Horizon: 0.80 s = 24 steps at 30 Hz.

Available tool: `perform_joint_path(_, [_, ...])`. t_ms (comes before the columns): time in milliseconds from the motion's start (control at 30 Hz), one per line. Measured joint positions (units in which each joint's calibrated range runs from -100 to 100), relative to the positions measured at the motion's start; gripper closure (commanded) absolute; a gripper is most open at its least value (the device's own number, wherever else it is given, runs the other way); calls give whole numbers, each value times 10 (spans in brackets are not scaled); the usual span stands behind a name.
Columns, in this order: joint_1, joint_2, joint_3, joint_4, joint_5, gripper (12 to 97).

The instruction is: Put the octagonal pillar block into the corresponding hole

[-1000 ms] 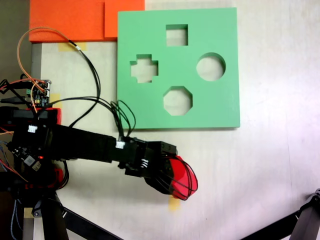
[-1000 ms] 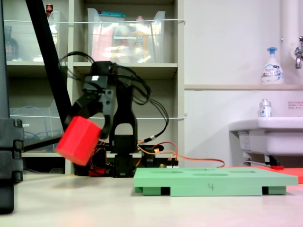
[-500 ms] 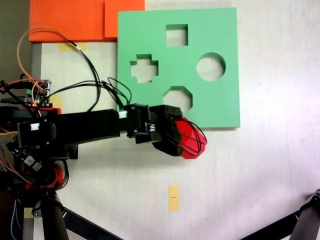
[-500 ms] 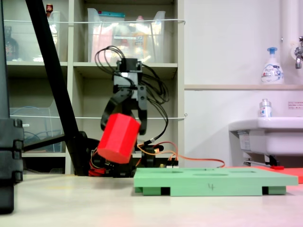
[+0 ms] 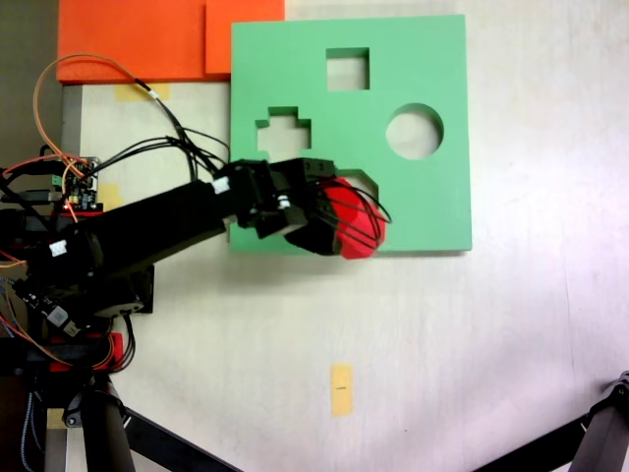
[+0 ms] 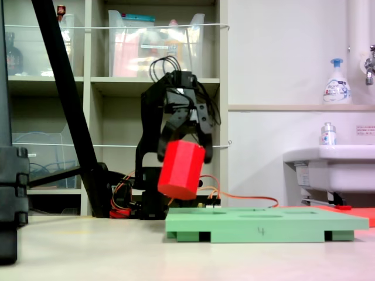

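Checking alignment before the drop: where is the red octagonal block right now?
The red octagonal block is held in the gripper, tilted, above the green board's left end in the side view; from above it covers most of the octagonal hole.

The claw (image 5: 346, 218) has carried the octagonal pillar block (image 6: 181, 170) over the board (image 5: 432, 202).

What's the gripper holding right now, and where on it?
The gripper holds the red octagonal foam block by its upper end, jaws on opposite sides, tilted above the green foam board.
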Motion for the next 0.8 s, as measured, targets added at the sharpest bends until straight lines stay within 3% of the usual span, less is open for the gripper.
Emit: perform_joint_path(800, [33,22,0,13,29,734])
